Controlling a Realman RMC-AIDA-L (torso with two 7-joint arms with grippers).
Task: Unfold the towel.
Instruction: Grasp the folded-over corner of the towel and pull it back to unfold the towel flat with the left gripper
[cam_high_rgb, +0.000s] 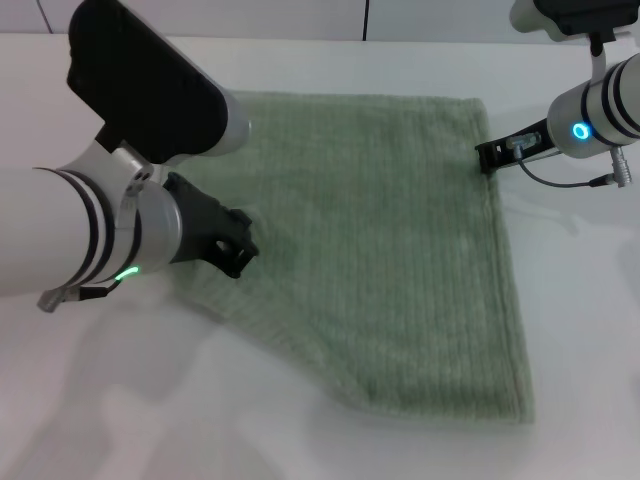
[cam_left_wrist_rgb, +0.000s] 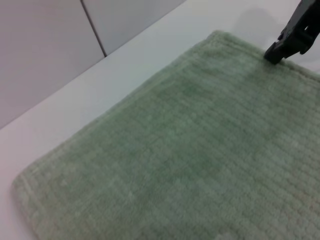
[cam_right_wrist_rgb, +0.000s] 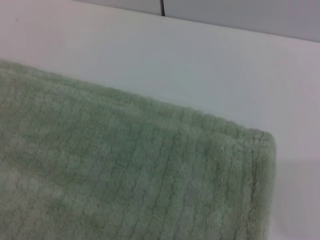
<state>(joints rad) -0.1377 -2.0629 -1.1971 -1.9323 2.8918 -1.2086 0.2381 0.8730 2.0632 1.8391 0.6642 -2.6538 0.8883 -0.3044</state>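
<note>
The pale sage-green towel (cam_high_rgb: 380, 240) lies spread on the white table (cam_high_rgb: 585, 330), its near left edge running diagonally. My left gripper (cam_high_rgb: 236, 252) is raised at the towel's left edge, over the cloth. My right gripper (cam_high_rgb: 487, 155) is at the towel's right edge, just below its far right corner, and touches the hem there. It also shows in the left wrist view (cam_left_wrist_rgb: 281, 50) at the towel's (cam_left_wrist_rgb: 200, 150) edge. The right wrist view shows only a rounded corner of the towel (cam_right_wrist_rgb: 125, 175) on the table.
A pale panelled wall (cam_left_wrist_rgb: 45, 55) stands behind the table's far edge. Bare white table surface lies to the right of the towel and in front of it. My left arm's black housing (cam_high_rgb: 140, 80) hangs over the towel's far left corner.
</note>
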